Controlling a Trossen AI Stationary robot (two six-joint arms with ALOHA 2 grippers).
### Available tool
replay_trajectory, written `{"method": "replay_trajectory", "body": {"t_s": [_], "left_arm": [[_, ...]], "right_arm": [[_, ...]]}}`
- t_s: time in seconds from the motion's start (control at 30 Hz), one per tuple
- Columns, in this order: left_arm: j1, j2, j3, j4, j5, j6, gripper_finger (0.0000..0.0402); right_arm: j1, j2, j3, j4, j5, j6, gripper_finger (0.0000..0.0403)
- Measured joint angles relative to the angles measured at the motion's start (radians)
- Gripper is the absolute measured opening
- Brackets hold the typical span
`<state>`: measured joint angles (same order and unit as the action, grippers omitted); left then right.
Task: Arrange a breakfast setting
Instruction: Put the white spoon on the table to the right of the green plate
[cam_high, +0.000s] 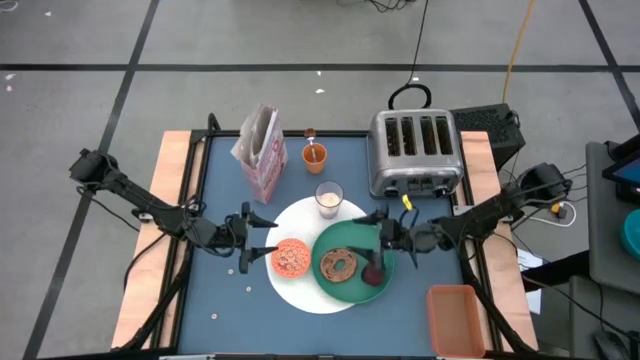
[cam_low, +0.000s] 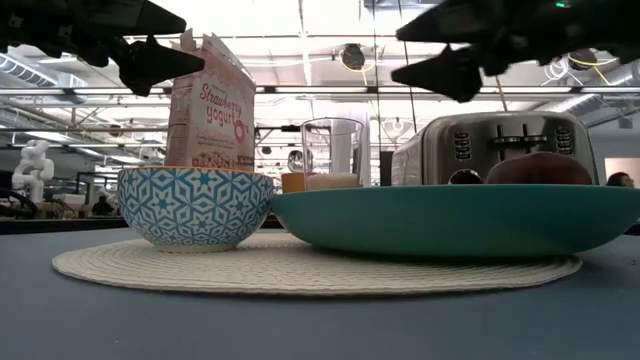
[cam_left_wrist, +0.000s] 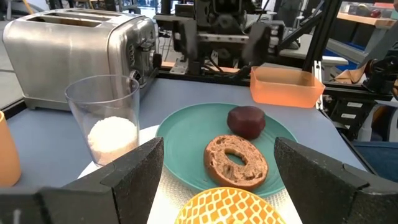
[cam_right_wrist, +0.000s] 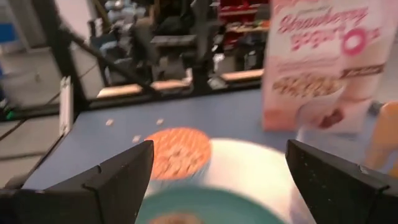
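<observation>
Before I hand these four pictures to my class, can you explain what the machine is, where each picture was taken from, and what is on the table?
It is a robot with two dark arms at a blue table, each ending in a two-finger claw. One picture looks straight down, one looks level across the tabletop, and two come from cameras on the arms' wrists.

On the table a large white placemat carries a patterned bowl of cereal and a green plate holding a bagel and a dark-red fruit. Behind them stand a glass with some white grains, an orange cup, a pink cereal box and a silver toaster. An orange bin sits near the right-hand corner.

The left claw hovers open beside the bowl; the right claw hovers open over the green plate. Neither holds anything.
</observation>
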<state>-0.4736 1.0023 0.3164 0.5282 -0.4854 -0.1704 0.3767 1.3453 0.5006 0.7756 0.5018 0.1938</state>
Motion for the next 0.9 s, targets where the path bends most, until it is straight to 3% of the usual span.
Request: {"method": "replay_trajectory", "body": {"t_s": [0.27,0.4,0.63,0.9], "left_arm": [[0.0,0.0,0.0,0.0,0.0,-0.001,0.0308],[0.0,0.0,0.0,0.0,0.0,-0.001,0.0308],[0.0,0.0,0.0,0.0,0.0,0.002,0.0308],[0.0,0.0,0.0,-0.002,0.0,0.004,0.0308]], "right_arm": [[-0.113,0.0,0.134,-0.054,-0.004,-0.072,0.0357],[-0.174,0.0,0.24,-0.193,-0.005,-0.099,0.0357],[-0.32,0.02,0.453,-0.56,-0.005,0.022,0.0357],[-0.465,0.107,0.596,-0.63,-0.009,0.03,0.0357]]}}
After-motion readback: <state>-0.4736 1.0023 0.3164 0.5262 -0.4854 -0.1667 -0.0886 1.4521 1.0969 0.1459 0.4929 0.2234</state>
